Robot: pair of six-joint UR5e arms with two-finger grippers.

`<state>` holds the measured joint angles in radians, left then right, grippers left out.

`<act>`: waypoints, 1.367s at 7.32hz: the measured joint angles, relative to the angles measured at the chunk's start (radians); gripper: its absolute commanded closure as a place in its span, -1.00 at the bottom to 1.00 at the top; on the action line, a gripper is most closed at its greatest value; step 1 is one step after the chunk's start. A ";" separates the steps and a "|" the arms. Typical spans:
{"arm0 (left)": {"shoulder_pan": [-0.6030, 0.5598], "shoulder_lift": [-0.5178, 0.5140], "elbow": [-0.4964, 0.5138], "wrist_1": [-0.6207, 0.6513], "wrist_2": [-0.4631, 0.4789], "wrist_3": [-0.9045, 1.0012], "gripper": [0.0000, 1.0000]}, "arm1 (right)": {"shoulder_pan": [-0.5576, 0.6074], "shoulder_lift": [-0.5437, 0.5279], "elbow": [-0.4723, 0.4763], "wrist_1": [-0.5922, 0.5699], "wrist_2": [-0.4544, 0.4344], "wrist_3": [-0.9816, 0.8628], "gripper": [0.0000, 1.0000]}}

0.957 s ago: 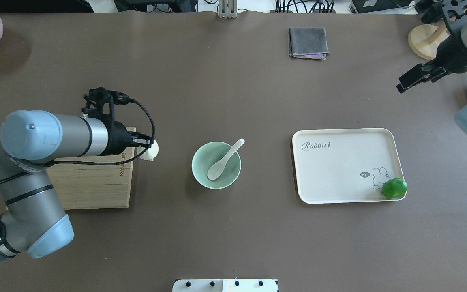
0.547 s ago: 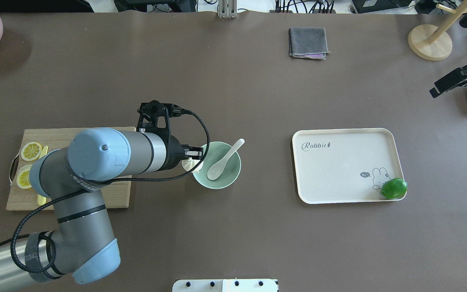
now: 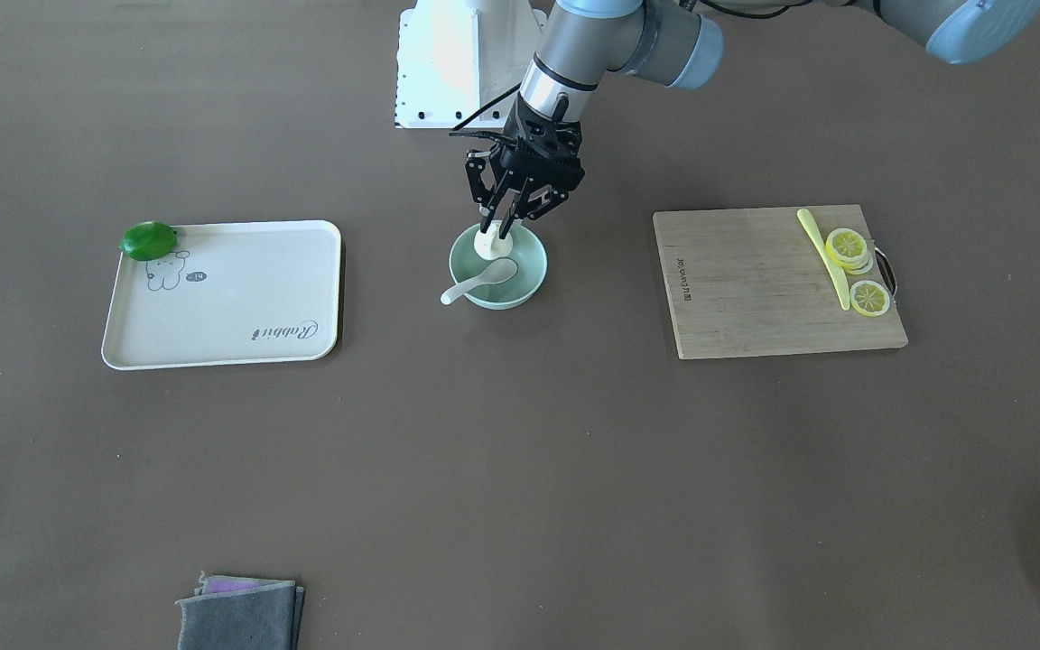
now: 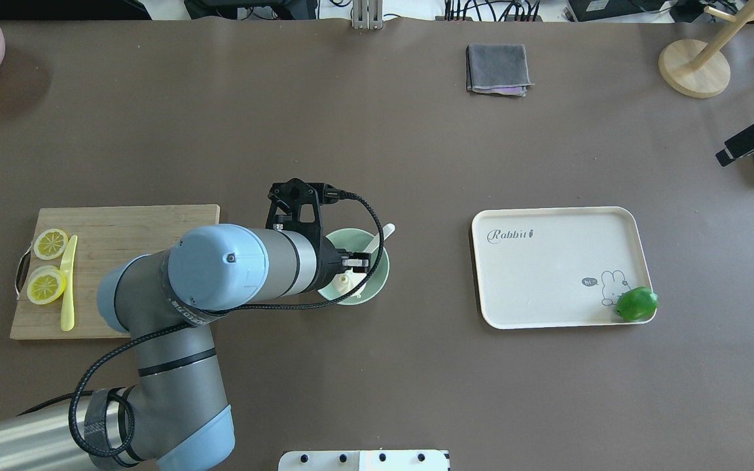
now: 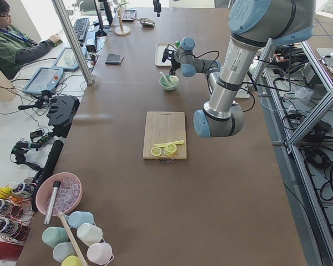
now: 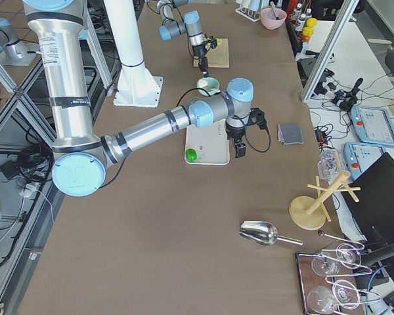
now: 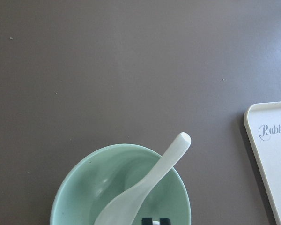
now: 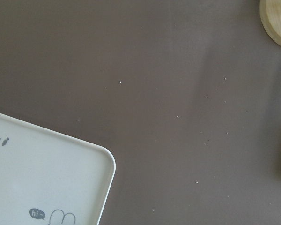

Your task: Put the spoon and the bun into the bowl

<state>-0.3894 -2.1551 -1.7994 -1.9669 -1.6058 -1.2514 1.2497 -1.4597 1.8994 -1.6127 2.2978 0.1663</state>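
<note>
Step in hand: the bun drop, 2nd half of the job. The spoon (image 7: 166, 161) is already in the bowl (image 3: 531, 271), scoop down inside. Its handle leans over the rim at approx 1 o'clock in the overhead view, tip past the rim.

The L gripper (image 3: 497, 230) hangs nose-down over the bowl w/ its fingers closed round the bun (image 3: 491, 242). The bun sits low, about rim height, on the bowl's 6–7 o'clock side (overhead), just beside the spoon's scoop. Whether it touches the bowl's wall or floor can't be told. The wrist cam shows only the fingertip ends at its bottom edge, so no help there.

The R gripper (image 4: 737, 149) is well apart, out at 2–3 o'clock from the bowl, beyond the tray (image 4: 547, 281). Whether it's open or closed can't be told.

Next move, as judged: spread the fingers to let the bun go, then lift straight up. Not much is needed, since the bun looks to be inside the rim line. The fingers do need room to open w/o knocking the near wall or the scoop. A nudge on the spoon could lever the handle and tip it out. The bowl might also skid if a finger catches the rim going up. The bun looks round, so it may roll in against the spoon, which is fine.
</note>
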 measured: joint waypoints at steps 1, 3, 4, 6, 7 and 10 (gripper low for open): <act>-0.001 -0.001 0.000 -0.004 0.000 0.003 -0.95 | 0.000 -0.002 -0.001 0.000 0.000 0.005 -1.00; -0.021 0.000 -0.006 -0.004 -0.018 0.028 -0.95 | 0.002 -0.016 -0.005 -0.001 -0.002 0.009 -1.00; -0.054 0.009 -0.010 0.004 -0.066 0.071 -0.95 | 0.008 -0.043 -0.007 -0.001 -0.002 0.006 -1.00; -0.181 0.072 -0.015 0.041 -0.275 0.225 -0.95 | 0.040 -0.126 -0.012 0.000 -0.010 -0.021 -1.00; -0.264 0.130 -0.025 0.052 -0.393 0.313 -0.95 | 0.075 -0.165 -0.023 -0.001 -0.015 -0.061 -1.00; -0.496 0.355 -0.058 0.058 -0.576 0.662 -0.95 | 0.222 -0.200 -0.119 -0.010 -0.011 -0.257 -1.00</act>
<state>-0.8857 -1.8001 -1.8573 -1.9086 -2.1820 -0.5897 1.4713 -1.6599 1.7800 -1.6227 2.2863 -0.0908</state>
